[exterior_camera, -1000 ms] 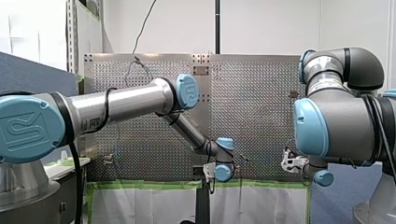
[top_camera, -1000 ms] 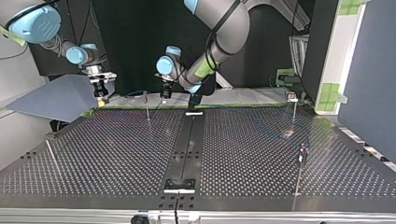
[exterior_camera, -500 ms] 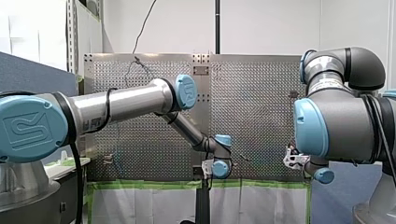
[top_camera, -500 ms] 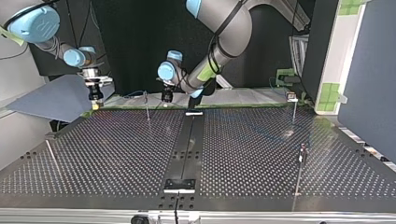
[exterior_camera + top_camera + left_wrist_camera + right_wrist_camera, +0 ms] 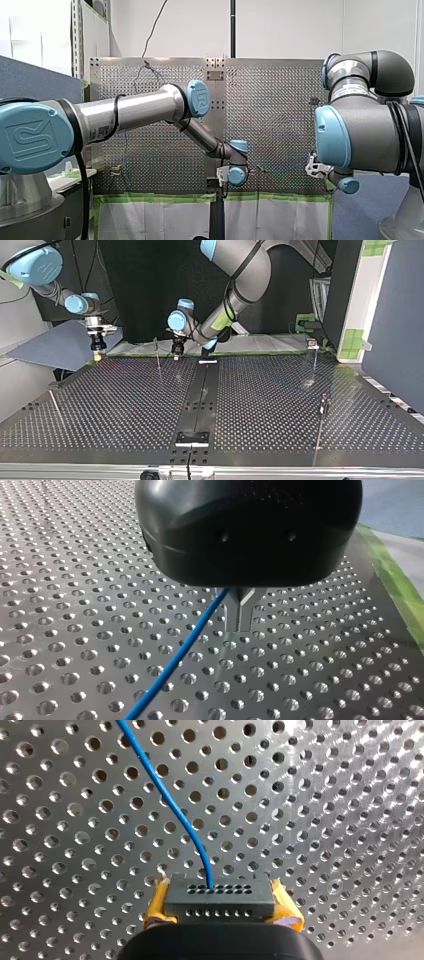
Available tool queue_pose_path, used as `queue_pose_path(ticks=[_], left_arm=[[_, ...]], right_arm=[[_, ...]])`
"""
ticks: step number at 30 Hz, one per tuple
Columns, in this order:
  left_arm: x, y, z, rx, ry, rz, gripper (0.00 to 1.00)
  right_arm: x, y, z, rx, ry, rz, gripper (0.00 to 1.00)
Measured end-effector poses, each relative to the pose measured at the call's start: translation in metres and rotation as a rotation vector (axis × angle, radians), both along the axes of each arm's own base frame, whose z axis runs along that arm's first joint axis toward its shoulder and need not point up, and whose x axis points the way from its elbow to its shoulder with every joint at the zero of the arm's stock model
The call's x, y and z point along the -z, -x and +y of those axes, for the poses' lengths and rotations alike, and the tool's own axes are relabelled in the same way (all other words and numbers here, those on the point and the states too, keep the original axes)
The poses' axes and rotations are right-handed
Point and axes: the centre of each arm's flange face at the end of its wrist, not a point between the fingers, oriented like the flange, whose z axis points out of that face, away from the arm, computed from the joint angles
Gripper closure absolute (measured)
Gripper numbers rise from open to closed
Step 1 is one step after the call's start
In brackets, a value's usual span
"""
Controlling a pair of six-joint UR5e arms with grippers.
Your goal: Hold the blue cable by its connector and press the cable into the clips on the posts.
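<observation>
Plain white wall (image 5: 290, 25) out back in the front view, with a thin black cable (image 5: 155, 22) and a black pole (image 5: 232, 25) running up it. A blue-grey partition panel (image 5: 30, 75) sits at the left, and green tape (image 5: 150, 198) lines the edge of the silver perforated metal table (image 5: 280, 100).

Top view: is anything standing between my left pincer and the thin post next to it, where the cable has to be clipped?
Nothing visible does. My left pincer hangs close beside the post, and only perforated table shows between them.
</observation>
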Motion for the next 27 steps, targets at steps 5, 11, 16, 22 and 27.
queue_pose_path(ticks=[5, 11, 16, 22, 27], left_arm=[[-0.001, -0.001, 0.000, 0.001, -0.004, -0.002, 1.00], [0.002, 0.005, -0.002, -0.001, -0.041, -0.007, 0.73], [0.004, 0.012, -0.004, 0.000, -0.088, -0.015, 0.62], [0.009, 0.019, -0.006, 0.050, -0.147, -0.012, 0.00], [0.007, 0.030, -0.007, 0.071, -0.199, -0.005, 0.00]], right_arm=[[-0.001, 0.001, -0.002, 0.001, 0.002, -0.002, 1.00], [-0.001, 0.002, -0.002, 0.000, 0.003, -0.002, 1.00], [-0.001, 0.001, -0.002, -0.002, 0.002, -0.002, 1.00], [-0.001, -0.002, -0.001, -0.007, 0.000, -0.001, 1.00], [0.000, -0.005, 0.000, -0.016, -0.002, -0.001, 1.00]])
